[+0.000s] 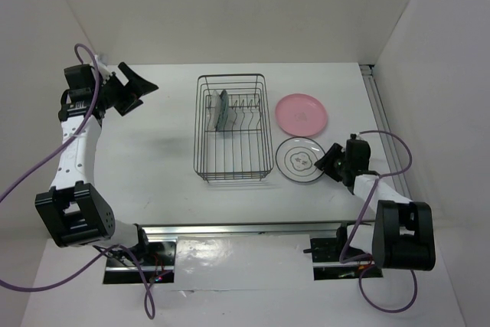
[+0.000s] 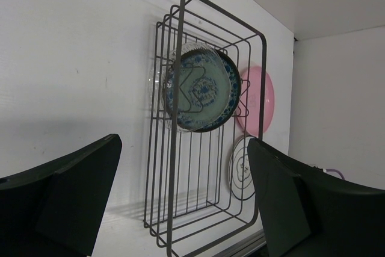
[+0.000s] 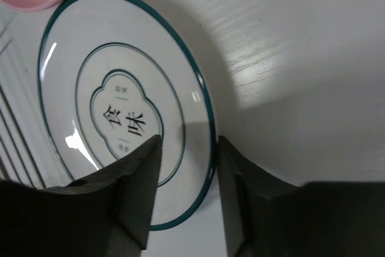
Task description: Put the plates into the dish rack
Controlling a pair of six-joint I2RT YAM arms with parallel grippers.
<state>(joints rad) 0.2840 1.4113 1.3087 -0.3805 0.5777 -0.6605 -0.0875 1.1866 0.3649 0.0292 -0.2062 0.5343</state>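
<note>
The black wire dish rack stands mid-table. The dark teal patterned plate stands upright among its prongs, with the clear glass plate right in front of it in the left wrist view. The pink plate lies flat right of the rack. The white plate with dark rings lies in front of it. My right gripper is open and its jaws straddle the white plate's right rim, one finger over the plate and one over the table. My left gripper is open, empty and raised far left of the rack.
White walls enclose the table on the left, back and right. A metal rail runs along the near edge between the arm bases. The left wrist view looks across the rack at the teal plate, pink plate and white plate.
</note>
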